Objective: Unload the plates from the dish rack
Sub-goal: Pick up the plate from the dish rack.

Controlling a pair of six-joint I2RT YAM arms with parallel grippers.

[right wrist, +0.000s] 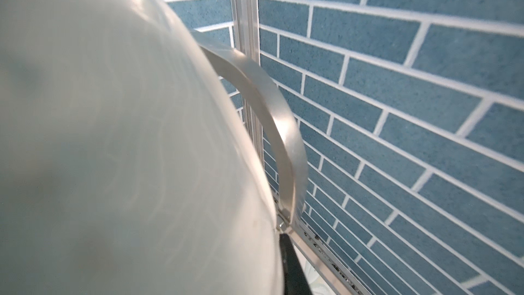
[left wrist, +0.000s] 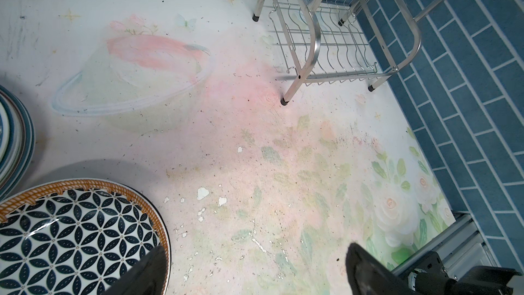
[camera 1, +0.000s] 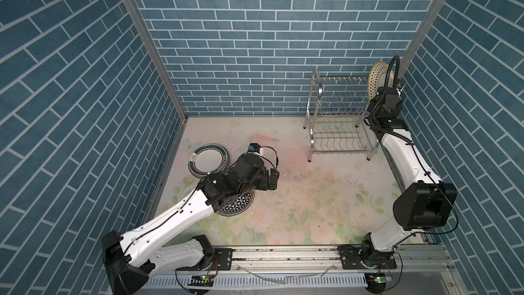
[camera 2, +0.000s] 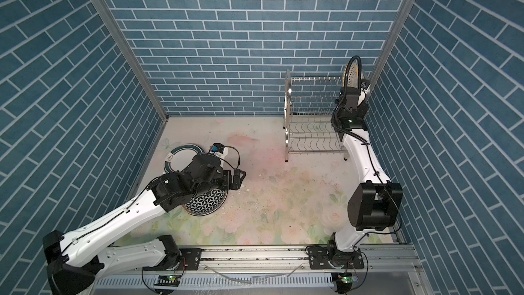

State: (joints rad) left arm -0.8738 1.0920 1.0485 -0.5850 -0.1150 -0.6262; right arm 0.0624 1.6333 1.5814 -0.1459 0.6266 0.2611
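The dish rack (camera 1: 337, 114) (camera 2: 312, 114) stands at the back right of the table, its wire tiers bare in both top views. At its right end a yellow-dotted plate (camera 1: 376, 80) (camera 2: 351, 76) stands on edge, with my right gripper (camera 1: 390, 82) shut on its rim. In the right wrist view the plate's white back (right wrist: 113, 137) fills the picture beside one black finger (right wrist: 292, 268) and the rack's handle (right wrist: 280, 126). My left gripper (camera 1: 273, 178) (left wrist: 256, 253) hangs open over the table. Beside it lie a black-lattice plate (camera 1: 236, 205) (left wrist: 71, 236) and teal-banded plates (camera 1: 207, 160) (left wrist: 14, 143).
Blue brick walls (camera 1: 255, 52) close in right behind and to the right of the rack, with an aluminium post (camera 1: 419, 24) at the corner. A small white and blue device (camera 1: 255, 148) with a cable is my left arm's wrist camera. A metal rail (camera 1: 283, 253) runs along the front.
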